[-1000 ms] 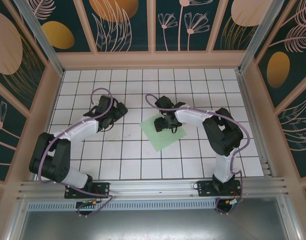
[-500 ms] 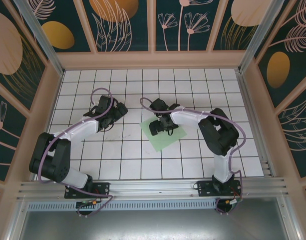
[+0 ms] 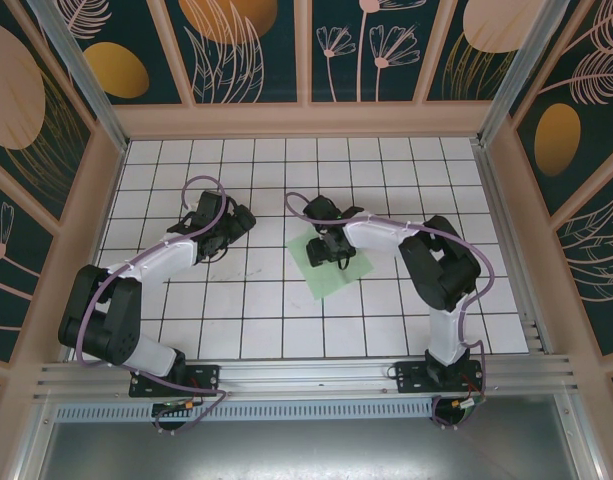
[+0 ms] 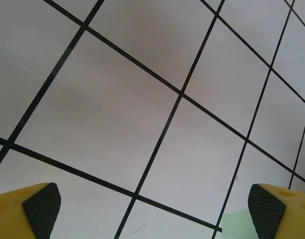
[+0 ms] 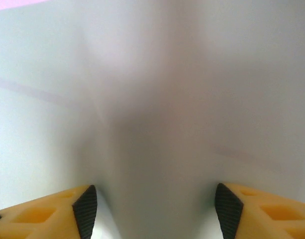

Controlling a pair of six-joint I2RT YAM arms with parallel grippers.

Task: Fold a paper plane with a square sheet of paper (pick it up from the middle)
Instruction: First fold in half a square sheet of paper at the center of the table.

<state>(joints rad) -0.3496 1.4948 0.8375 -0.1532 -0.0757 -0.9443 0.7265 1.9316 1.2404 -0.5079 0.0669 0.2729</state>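
The square sheet of paper (image 3: 338, 277), pale mint green, lies on the gridded table just right of centre. My right gripper (image 3: 331, 250) is pressed down on its middle. In the right wrist view the paper (image 5: 157, 99) humps up in a soft ridge between the two pads of the right gripper (image 5: 154, 209), which stand apart on either side of it. My left gripper (image 3: 234, 222) hovers low over bare tiles to the left of the sheet. It is wide open and holds nothing (image 4: 154, 206). One corner of the paper (image 4: 237, 226) shows at the lower right of the left wrist view.
The white table (image 3: 226, 310) has black grid lines and is boxed in by wooden walls (image 3: 306, 120) at the back and sides. An aluminium rail (image 3: 306, 375) runs along the near edge by the arm bases.
My right gripper's jaws have narrowed while pressed on the sheet, and the paper has bunched up between them and looks narrower from above. The left arm has not moved.
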